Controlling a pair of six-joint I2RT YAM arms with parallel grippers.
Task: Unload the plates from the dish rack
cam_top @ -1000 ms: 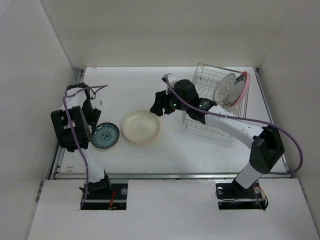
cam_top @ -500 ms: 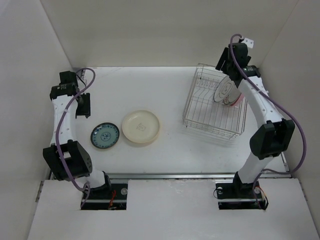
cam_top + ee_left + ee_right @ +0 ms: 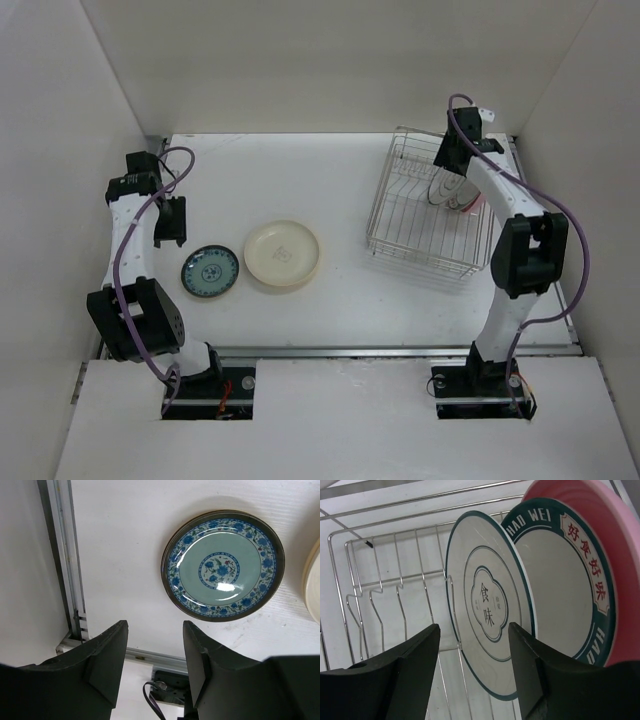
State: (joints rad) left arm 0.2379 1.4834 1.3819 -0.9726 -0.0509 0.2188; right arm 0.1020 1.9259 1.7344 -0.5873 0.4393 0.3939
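Note:
The silver wire dish rack [image 3: 420, 215] stands at the right rear. In the right wrist view three plates stand upright in the rack [image 3: 380, 595]: a white plate with a thin dark rim [image 3: 490, 610] in front, a white plate with a broad dark lettered rim [image 3: 570, 580] behind it, and a pink plate [image 3: 615, 540] at the back. My right gripper [image 3: 475, 650] is open just above the front plate, holding nothing; it also shows in the top view [image 3: 450, 152]. The cream-yellow plate [image 3: 283, 253] and teal patterned plate [image 3: 210, 271] lie flat on the table. My left gripper [image 3: 155, 650] is open and empty, near the teal plate [image 3: 222, 572].
A metal rail [image 3: 67, 555] runs along the table's left edge. White walls enclose the table on three sides. The rack's empty upright dividers [image 3: 400, 605] stand left of the plates.
My right arm swung from the cream plate back to the rack and lowered over the upright plates. My left arm straightened toward the rear left, and its gripper rose beside the teal plate.

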